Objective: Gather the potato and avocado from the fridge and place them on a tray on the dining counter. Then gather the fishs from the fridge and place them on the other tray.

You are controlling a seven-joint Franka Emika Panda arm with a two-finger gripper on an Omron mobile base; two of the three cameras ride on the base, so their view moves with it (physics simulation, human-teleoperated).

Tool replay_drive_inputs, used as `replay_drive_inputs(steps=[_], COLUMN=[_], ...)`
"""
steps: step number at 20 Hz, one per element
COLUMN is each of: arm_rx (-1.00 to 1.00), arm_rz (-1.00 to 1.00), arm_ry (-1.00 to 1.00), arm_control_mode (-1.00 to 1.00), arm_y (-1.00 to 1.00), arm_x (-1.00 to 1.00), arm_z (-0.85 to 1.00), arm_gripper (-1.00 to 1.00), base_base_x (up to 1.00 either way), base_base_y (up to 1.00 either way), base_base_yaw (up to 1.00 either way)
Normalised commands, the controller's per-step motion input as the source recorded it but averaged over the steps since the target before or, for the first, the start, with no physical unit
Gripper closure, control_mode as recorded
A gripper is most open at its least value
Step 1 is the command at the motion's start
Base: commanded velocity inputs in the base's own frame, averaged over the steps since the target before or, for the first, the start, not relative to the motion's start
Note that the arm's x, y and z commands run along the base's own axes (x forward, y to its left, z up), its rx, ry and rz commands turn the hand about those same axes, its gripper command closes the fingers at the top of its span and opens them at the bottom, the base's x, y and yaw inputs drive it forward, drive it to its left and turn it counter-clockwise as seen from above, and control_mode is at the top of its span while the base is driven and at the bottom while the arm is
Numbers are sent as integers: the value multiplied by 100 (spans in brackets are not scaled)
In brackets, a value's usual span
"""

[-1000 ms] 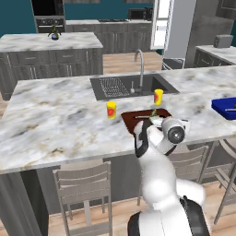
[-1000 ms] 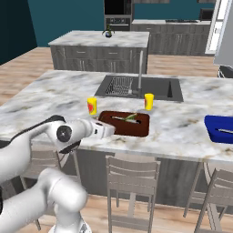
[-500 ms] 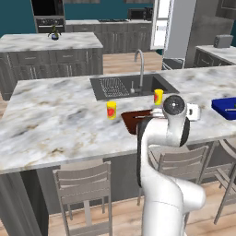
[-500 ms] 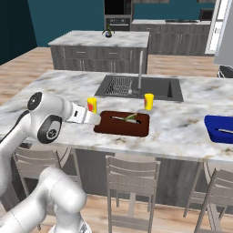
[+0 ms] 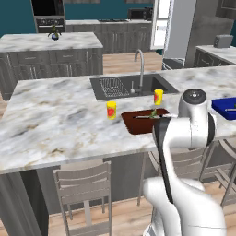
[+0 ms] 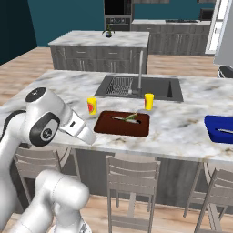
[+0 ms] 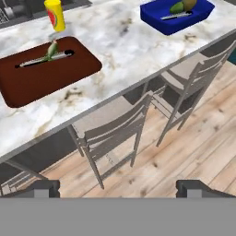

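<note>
A knife and a small green vegetable lie in the reddish-brown tray (image 7: pixel 41 78) on the marbled table (image 7: pixel 120 41); the blue tray (image 7: pixel 177 20) holds the avocado (image 7: pixel 177 7).

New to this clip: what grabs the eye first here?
The dark reddish-brown tray on the marbled counter, near its front edge, with a knife and a small green vegetable lying in it. To the right sits the bright blue tray holding produce. The open, empty claw hangs over the stools and wooden floor.

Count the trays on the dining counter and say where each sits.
2. The other tray, reddish-brown, lies in front of the sink, between the two yellow cups. The tray, blue, sits toward the counter's right end in the right base view, partly cut off there.
</note>
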Motion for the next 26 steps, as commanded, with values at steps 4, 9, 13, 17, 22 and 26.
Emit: replay_drive_inputs(steps=[4, 9, 13, 17, 22, 26], arm_rx=[0, 0, 0, 0, 0, 0], arm_rz=[0, 0, 0, 0, 0, 0], arm_ry=[9, 0, 0, 0, 0, 0], arm_control_mode=[-100, -100, 100, 100, 100, 100], arm_y=[-3, -2, 0, 0, 0, 0], arm_x=[0, 0, 0, 0, 0, 0], arm_z=[-7, 0, 0, 0, 0, 0], arm_gripper=[-100, -100, -100, -100, -100, -100], base_base_x=[0, 0, -49, -76, -41, -2], base_base_y=[0, 0, 0, 1, 49, 100], base_base_yaw=[0, 0, 0, 0, 0, -1])
